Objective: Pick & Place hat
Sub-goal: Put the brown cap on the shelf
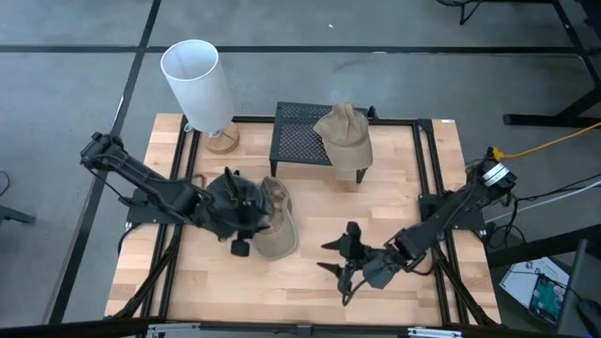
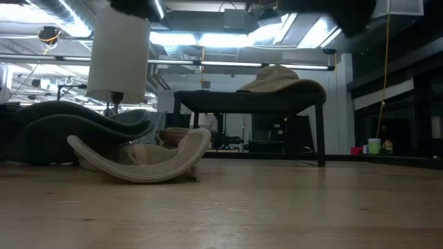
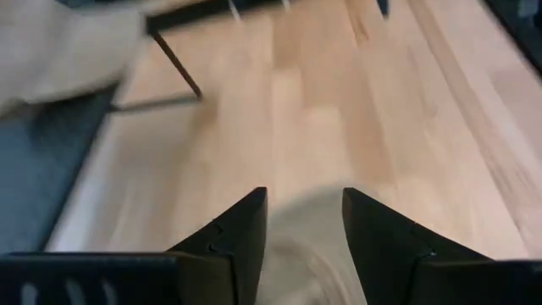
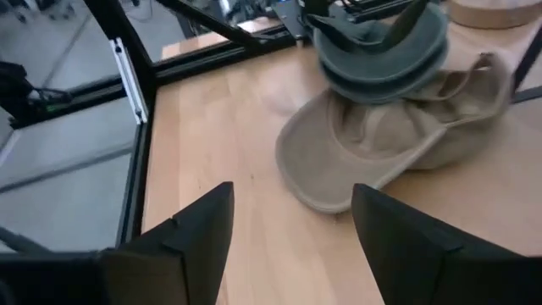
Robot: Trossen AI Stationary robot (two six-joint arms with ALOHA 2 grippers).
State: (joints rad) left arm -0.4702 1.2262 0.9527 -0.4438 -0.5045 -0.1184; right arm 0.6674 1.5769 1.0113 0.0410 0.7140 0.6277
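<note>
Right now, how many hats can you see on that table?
3. A tan hat sits on the black mesh stand at the back. A tan cap lies on the wood, and a dark green hat rests on it, under the left arm.

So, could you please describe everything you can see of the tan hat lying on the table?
The tan hat is a soft cloth cap lying upside down on the wooden table, hollow up, brim curling upward. A dark grey-green hat lies over its far side, under the left end effector. Nothing else touches it.

Overhead looks down; low view level (both show hat (image 1: 277, 222)).
</note>
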